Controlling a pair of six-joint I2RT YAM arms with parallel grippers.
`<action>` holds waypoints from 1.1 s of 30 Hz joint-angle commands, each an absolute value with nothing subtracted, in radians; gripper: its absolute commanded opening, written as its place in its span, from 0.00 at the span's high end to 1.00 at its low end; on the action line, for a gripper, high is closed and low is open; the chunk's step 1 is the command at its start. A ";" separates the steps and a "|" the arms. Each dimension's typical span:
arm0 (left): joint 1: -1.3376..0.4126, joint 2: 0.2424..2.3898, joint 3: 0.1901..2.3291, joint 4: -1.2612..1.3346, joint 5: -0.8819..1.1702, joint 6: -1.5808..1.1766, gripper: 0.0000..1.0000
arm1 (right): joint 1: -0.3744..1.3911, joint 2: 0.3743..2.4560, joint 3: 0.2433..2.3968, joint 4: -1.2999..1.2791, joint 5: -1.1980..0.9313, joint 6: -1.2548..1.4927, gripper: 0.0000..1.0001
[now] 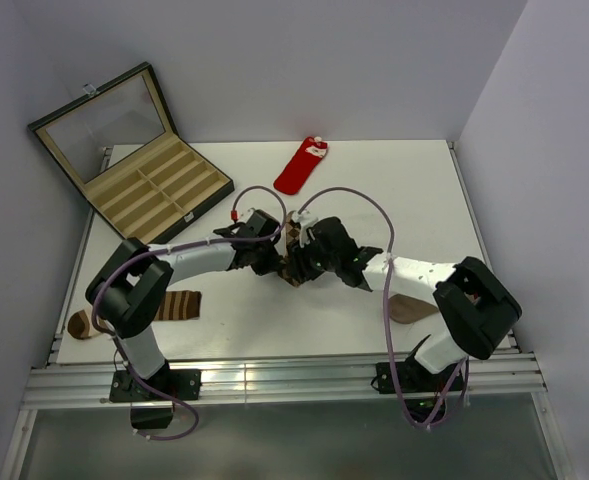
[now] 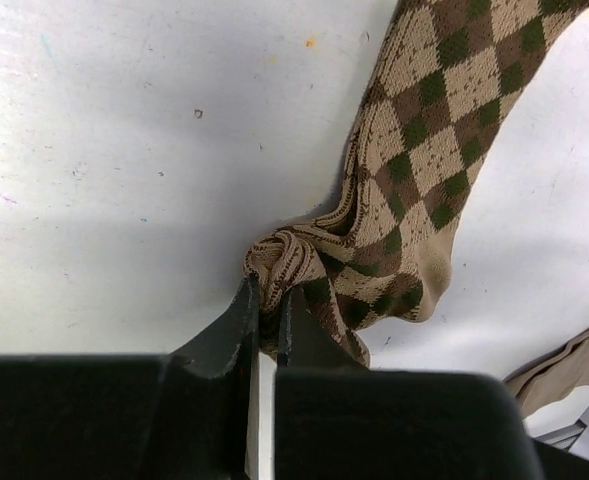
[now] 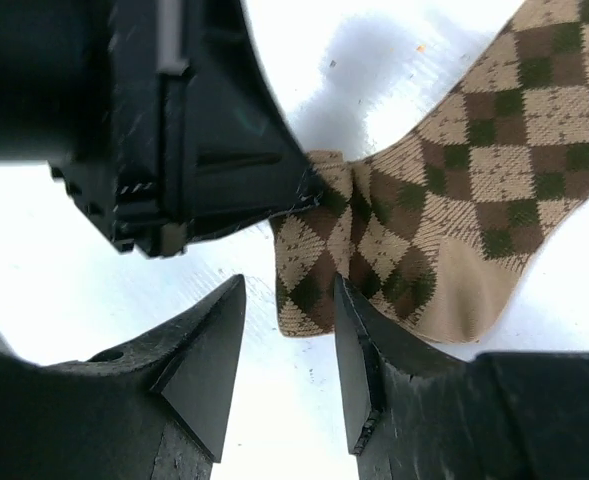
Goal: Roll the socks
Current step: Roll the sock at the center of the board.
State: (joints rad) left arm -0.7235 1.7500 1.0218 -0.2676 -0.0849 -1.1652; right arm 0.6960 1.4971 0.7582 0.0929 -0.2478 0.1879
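Four socks in total, one of each kind. The argyle sock (image 2: 424, 150) is dead centre of the top view, on the white table (image 1: 404, 200) between the two arms. The left gripper (image 2: 267, 305) is clamped tight on its bunched-up end. The right gripper (image 3: 289, 300) has its fingers spread, and a corner of the same sock sits in the gap between them. I can't tell if they're touching it. The red sock (image 1: 301, 165) with its white cuff lies by itself at top centre, well apart from the arms. A ring-striped sock (image 1: 177, 305) is at lower left and a plain tan sock (image 1: 409, 308) at lower right. There's one box (image 1: 159, 190) at upper left. Its windowed lid is up and it has tan-lined slots inside.
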 commanded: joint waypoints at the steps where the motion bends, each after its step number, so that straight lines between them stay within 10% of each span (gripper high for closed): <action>1: -0.724 1.782 1.043 -0.348 -0.109 -1.101 1.00 | 0.742 1.500 0.733 0.149 -0.100 0.077 0.52; 16: -0.716 1.795 1.054 -0.347 -0.086 -1.081 1.00 | 0.864 1.647 0.785 0.129 0.024 0.011 0.55; 21: -0.706 1.784 1.045 -0.328 -0.074 -1.083 0.98 | 0.868 1.677 0.784 0.114 0.035 0.029 0.77; 24: -0.698 1.763 1.029 -0.304 -0.075 -1.089 0.88 | 0.861 1.693 0.791 0.095 -0.020 0.049 1.00; 33: -0.673 1.634 0.945 -0.262 -0.127 -1.146 0.28 | 0.701 1.742 0.896 -0.023 -0.460 0.147 1.00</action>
State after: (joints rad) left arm -0.6781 1.7084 0.9733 -0.2729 -0.0864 -1.1221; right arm 0.7353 1.6966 0.8532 0.0898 -0.2619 0.1047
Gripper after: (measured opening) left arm 0.681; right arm 0.046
